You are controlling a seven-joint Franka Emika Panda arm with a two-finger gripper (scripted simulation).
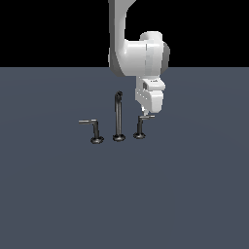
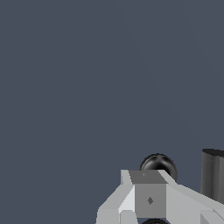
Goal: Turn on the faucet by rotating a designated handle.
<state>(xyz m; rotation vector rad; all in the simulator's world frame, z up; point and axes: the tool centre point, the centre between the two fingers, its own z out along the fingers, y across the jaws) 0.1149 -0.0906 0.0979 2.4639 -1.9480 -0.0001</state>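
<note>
Metal faucet (image 1: 118, 116) parts stand in a row in the middle of the exterior view, on a flat grey floor (image 1: 58, 204). The tall thin spout is in the middle. A bigger handle (image 1: 93, 130) with a long lever stands on the exterior view's left. The handle (image 1: 141, 126) to be turned is the small one on the exterior view's right, with a short silvery lever on top.

The white arm (image 1: 131, 48) hangs down from the top of the frame so the gripper (image 1: 144, 115) sits right at that short lever, likely so it can push the lever around. I cannot tell if they touch.

In the wrist view, the gripper (image 2: 148, 199) fills the lower right of the frame, with a round dark knob just past it. I cannot tell if the fingers are spread or pressed together.
</note>
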